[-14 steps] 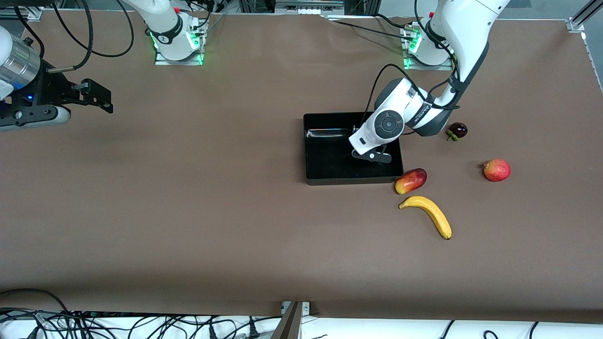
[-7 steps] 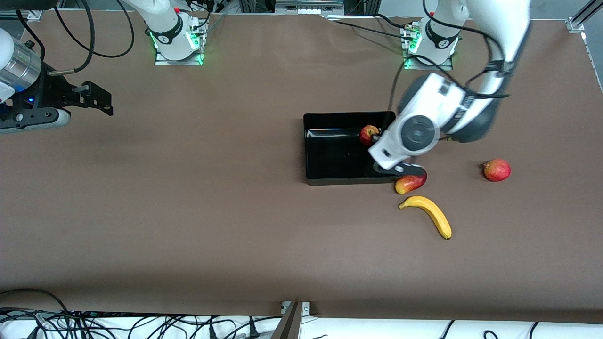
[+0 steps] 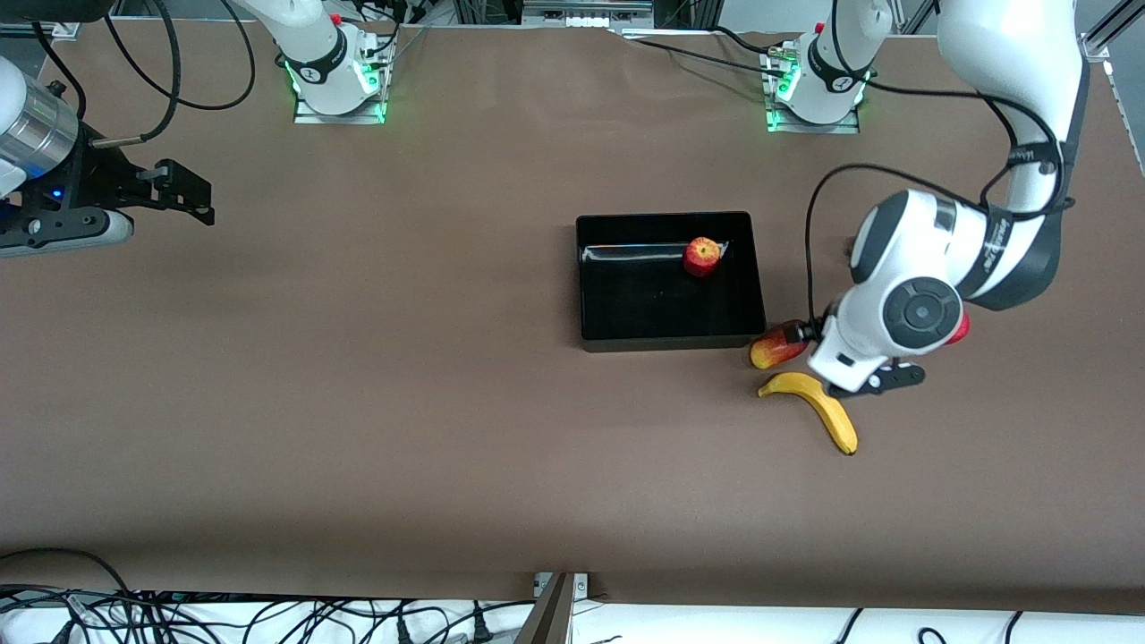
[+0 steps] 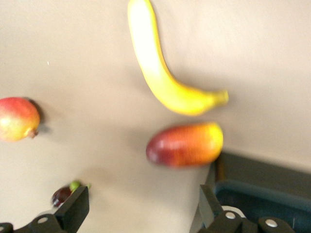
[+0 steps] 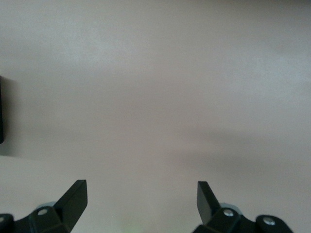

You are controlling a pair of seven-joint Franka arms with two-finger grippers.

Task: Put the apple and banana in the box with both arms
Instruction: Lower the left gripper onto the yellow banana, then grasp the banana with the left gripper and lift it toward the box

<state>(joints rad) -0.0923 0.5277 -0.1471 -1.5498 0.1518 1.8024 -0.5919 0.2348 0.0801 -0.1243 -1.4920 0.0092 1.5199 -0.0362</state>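
Front view: apple (image 3: 702,256) is seen in box (image 3: 669,333); left gripper (image 3: 872,380), jaws spread, is held over banana (image 3: 814,408); right gripper (image 3: 183,190), jaws spread, is held waiting over the table's right-arm end.

Round red fruit (image 3: 960,329) mostly arm-hidden

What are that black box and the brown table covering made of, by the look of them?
The box looks like glossy hard plastic: light streaks reflect off its black floor and the apple inside throws a sheen. The table covering looks like a matte brown sheet, perhaps paper or felt; it shows no glare, and I cannot tell which.
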